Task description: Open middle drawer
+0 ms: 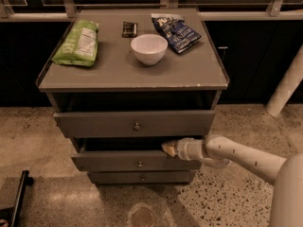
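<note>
The grey cabinet [208, 82] has three drawers. The middle drawer [109, 162], with a small round knob [139, 164], stands pulled out a little, with a dark gap above its front. My gripper [168, 149] is at the top edge of that front, right of the knob, reaching in from the right on the white arm [236, 155]. The taller top drawer [94, 123] is also slightly out above it. The slim bottom drawer [113, 177] sits below.
On the cabinet top are a white bowl [149, 48], a green bag [78, 42], a blue chip bag [177, 31] and a small dark packet [129, 29]. A white post [286, 86] stands at the right. A black object [16, 197] lies on the floor at the lower left.
</note>
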